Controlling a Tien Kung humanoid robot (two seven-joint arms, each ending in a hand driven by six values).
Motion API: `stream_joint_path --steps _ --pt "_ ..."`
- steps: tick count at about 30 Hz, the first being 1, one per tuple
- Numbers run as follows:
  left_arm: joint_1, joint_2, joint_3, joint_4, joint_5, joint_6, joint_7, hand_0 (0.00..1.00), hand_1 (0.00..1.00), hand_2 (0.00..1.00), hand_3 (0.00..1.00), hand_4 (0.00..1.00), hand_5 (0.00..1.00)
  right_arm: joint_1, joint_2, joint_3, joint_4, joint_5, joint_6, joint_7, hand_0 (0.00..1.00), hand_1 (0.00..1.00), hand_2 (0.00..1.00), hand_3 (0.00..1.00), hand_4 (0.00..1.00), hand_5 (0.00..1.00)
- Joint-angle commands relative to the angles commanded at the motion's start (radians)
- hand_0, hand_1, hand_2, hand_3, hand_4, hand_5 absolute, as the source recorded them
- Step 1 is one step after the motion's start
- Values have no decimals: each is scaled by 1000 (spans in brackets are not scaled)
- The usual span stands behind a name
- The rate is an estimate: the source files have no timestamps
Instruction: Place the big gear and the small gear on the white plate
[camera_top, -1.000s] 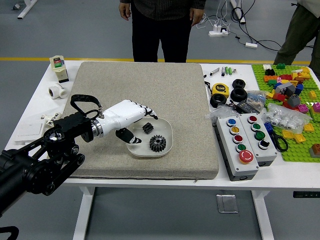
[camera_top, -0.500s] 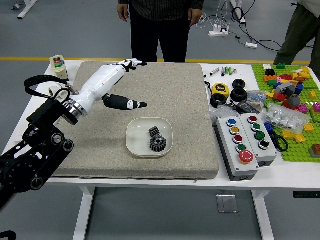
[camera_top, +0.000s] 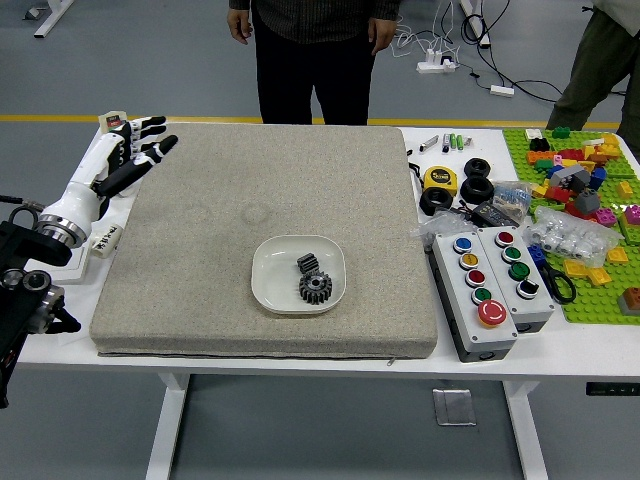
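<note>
My left hand (camera_top: 148, 152) is at the mat's upper left corner, its fingers spread and holding nothing, well apart from the plate. The white plate (camera_top: 268, 293) lies on the grey-beige mat. Both dark gears are in it: the big gear (camera_top: 315, 288) right of the plate's middle, and the small gear (camera_top: 307, 263) just above it, tilted and apparently touching it. My right hand is out of view.
A person (camera_top: 315, 60) stands at the far side, arms hanging down. Right of the mat (camera_top: 200, 260) are tape rolls, a yellow tape measure (camera_top: 440, 179), button boxes (camera_top: 477, 290) and toy bricks. White items stand along the left edge.
My left hand has drawn back from the plate toward the upper left. The small gear has shifted slightly toward the big gear.
</note>
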Motion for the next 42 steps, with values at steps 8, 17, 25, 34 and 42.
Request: stream_joint_path --steps 8,17,25,34,42 --pt "83 13 -93 -2 -331 -25 -38 788 864 920 880 955 998 -4 4 0 -3 1 0 1 744 788 817 723 898 779" --pt "138 19 -128 -27 -359 -27 -42 798 872 924 879 952 998 -4 7 -2 -5 4 1 2 744 789 817 724 897 779" --pt "150 22 -140 -26 -358 -24 -41 797 876 924 883 944 998 0 6 5 -4 2 1 2 744 788 817 723 897 779" --pt "150 26 -139 -28 -356 -25 -39 800 877 925 884 943 998 1 4 5 -4 -1 1 2 744 788 817 723 896 778" --pt "149 25 -140 -30 -355 -24 -37 798 877 925 885 943 998 1 3 4 -3 0 1 2 744 788 817 723 893 775"
